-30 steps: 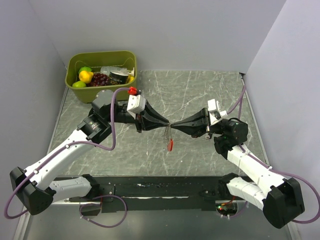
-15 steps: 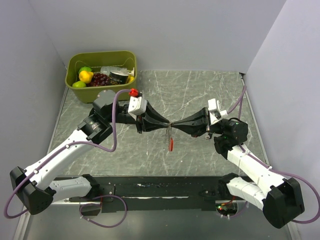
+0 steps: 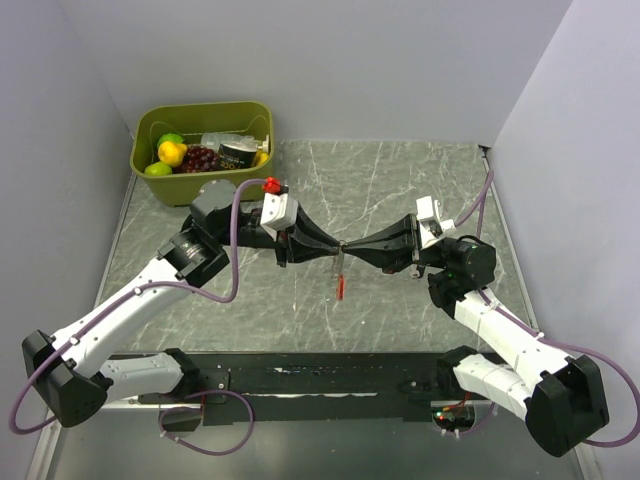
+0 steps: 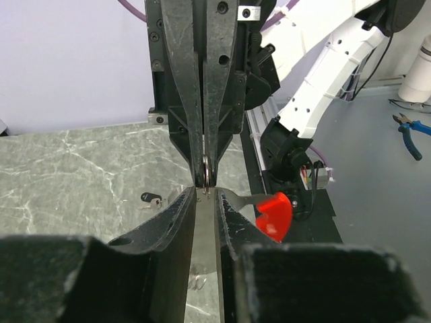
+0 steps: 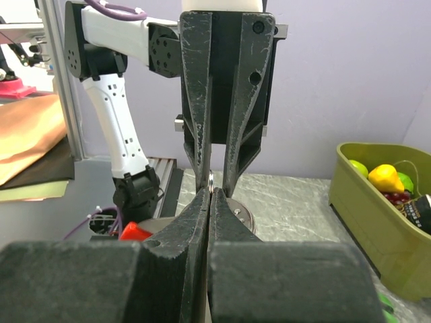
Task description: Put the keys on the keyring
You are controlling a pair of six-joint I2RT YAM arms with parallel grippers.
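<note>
Grey marbled table (image 3: pixel 400 190). At frame centre above it, the right gripper (image 3: pixel 352 248) is clenched on the keyring (image 3: pixel 341 288), whose red fob dangles. The left gripper (image 3: pixel 335 250) meets it tip to tip, fingers narrowly parted; I cannot tell whether it holds anything. A green bin (image 3: pixel 205 108) sits upper left.

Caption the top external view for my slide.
Over the table, the left end effector and the right end effector meet tip to tip, keyring dangling between them.
</note>
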